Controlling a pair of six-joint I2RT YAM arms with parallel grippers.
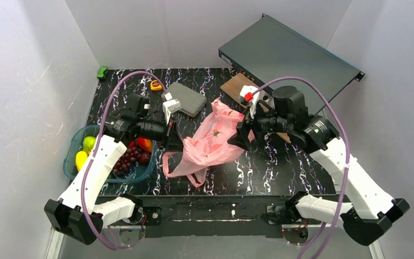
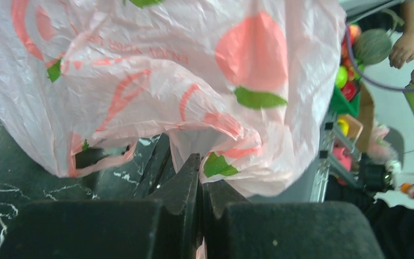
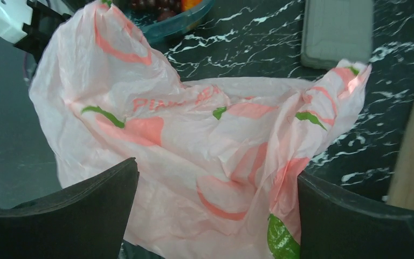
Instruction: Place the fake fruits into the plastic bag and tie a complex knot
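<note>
plastic bag (image 1: pixel 213 137) — pink, crinkled, translucent, peach prints — slumped

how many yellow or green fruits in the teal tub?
2: a green one at the tub's far-left side, and a yellow one just in front of it. The left arm covers part of the tub, so more may be hidden.

Pink plastic bag (image 1: pixel 213 137) printed red and green, black white-veined table (image 1: pixel 259 172), teal tub (image 1: pixel 71 145)

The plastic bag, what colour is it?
The plastic bag is pale pink with coral prints and green leaves, clearest from the right wrist.
</note>
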